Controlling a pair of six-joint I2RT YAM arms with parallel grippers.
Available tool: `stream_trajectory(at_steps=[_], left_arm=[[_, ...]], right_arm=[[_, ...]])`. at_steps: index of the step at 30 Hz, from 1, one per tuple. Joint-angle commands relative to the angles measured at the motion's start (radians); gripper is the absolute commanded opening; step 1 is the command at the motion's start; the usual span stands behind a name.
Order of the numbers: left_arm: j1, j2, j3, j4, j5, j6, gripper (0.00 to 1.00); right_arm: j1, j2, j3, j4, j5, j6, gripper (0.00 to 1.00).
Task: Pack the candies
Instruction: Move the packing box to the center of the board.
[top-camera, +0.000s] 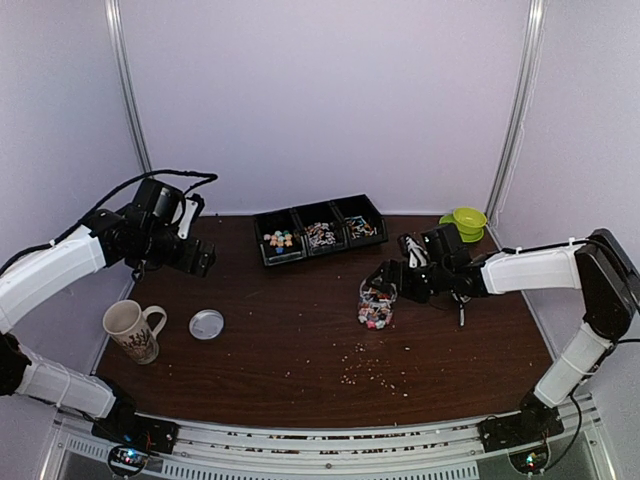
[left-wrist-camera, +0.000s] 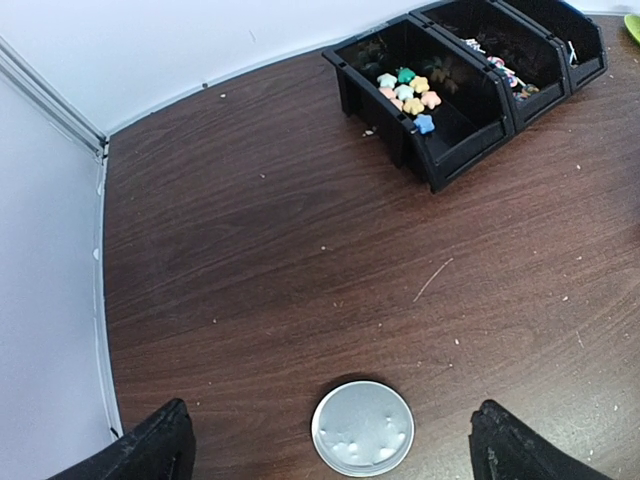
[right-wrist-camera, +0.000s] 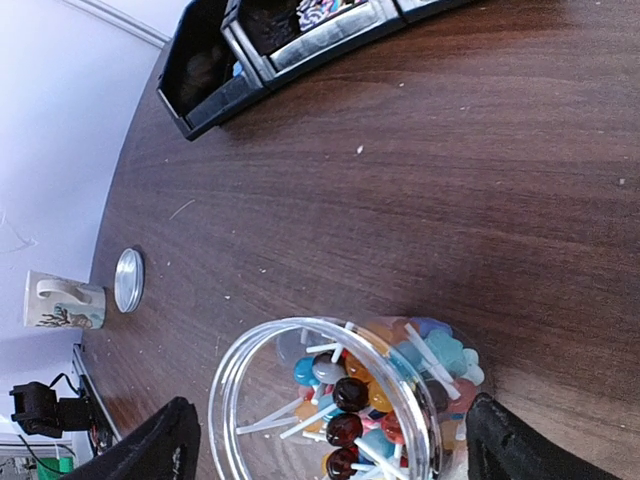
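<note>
Wooden table (top-camera: 300, 350) holds three bins (top-camera: 320, 236) of candies (top-camera: 279, 240), one jar (top-camera: 376, 306), one mug (top-camera: 130, 331).

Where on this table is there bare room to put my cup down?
Widest bare wood lies mid-table, between the lid and the jar, in front of the black bins. Another patch sits left of the bins. Crowded around the jar, where the right claw hovers.

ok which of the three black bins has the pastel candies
The leftmost bin in the overhead view holds pastel candies; the middle bin and right bin hold mostly whitish ones.
</note>
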Motion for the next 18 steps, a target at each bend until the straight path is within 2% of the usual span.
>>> stream_trajectory(at_steps=[1, 10, 18], left_arm=[[0.014, -0.016, -0.003, 0.047, -0.003, -0.01, 0.98], [0.028, 0.006, -0.002, 0.042, -0.002, -0.017, 0.98], [0.029, 0.071, 0.015, -0.003, -0.042, -0.022, 0.98]], right_arm=[[0.05, 0.037, 0.029, 0.069, -0.062, 0.016, 0.91], [0.149, 0.088, 0.068, 0.102, -0.102, 0.022, 0.87], [0.184, 0.01, 0.108, -0.009, -0.084, -0.051, 0.91]])
